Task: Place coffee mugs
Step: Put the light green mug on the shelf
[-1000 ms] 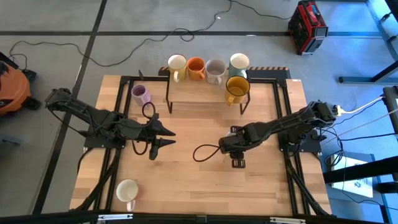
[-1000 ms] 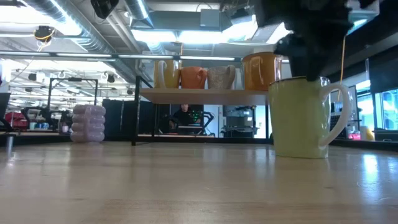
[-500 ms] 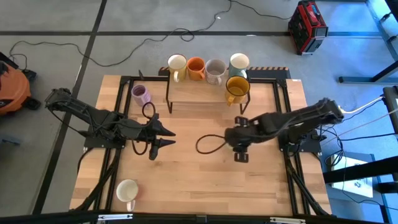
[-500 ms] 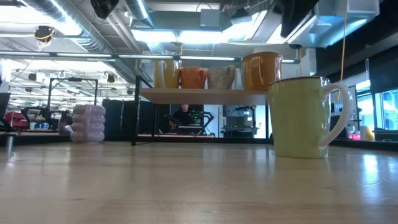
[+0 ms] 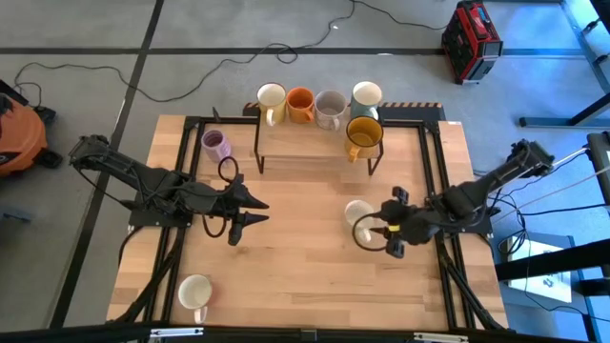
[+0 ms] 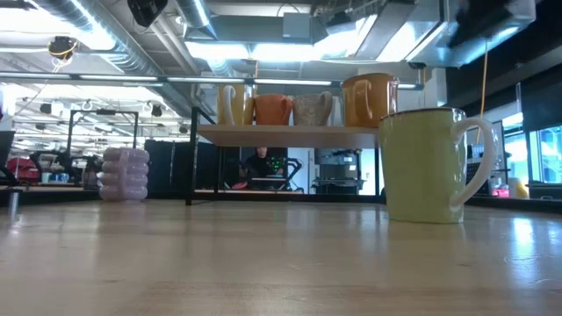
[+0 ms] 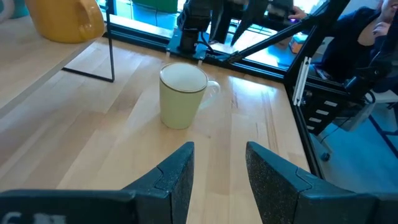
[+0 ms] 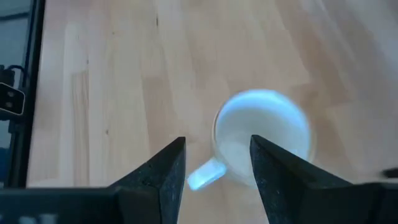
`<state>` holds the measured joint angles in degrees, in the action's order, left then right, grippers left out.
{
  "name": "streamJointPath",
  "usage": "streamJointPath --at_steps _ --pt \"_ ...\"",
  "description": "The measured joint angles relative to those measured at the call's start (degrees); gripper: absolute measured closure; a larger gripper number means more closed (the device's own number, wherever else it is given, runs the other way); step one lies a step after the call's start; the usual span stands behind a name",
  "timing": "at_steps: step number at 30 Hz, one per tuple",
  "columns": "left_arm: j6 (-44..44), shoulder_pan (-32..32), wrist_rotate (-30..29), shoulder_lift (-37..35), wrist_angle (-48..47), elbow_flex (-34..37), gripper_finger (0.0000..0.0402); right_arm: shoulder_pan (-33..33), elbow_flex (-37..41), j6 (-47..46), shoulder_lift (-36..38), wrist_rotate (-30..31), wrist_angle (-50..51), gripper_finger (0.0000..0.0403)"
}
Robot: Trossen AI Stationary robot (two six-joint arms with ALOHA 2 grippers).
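Now the right gripper hangs open and empty just beside a cream mug that stands upright on the table, probably set there on purpose, while the left gripper waits open, well apart

Five mugs upright on shelf; lilac mug beside it; cream mug mid-table; cream mug near front-left corner.
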<state>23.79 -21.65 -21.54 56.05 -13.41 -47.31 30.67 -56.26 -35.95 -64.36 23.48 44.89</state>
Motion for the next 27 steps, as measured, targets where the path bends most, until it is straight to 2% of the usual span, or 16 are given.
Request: streamJointPath --at_steps 6,12,23,27 --pt "0.0 0.0 0.0 0.0 0.0 0.0 0.0262 4.7 13.6 -7.4 4.8 0.0 -9.6 0.0237" --pt "0.0 0.0 0.0 0.0 0.0 0.0 0.0262 9.1 21.8 -11.6 5.4 1.4 -18.3 0.0237" --pt "0.0 0.0 -0.2 0.0 0.1 0.0 0.0262 10.2 35.9 -11.6 5.2 7.7 -39.6 0.0237" --pt "0.0 0.0 -0.4 0.0 0.1 0.0 0.0262 10.2 39.3 -8.6 4.9 8.5 -49.8 0.0237"
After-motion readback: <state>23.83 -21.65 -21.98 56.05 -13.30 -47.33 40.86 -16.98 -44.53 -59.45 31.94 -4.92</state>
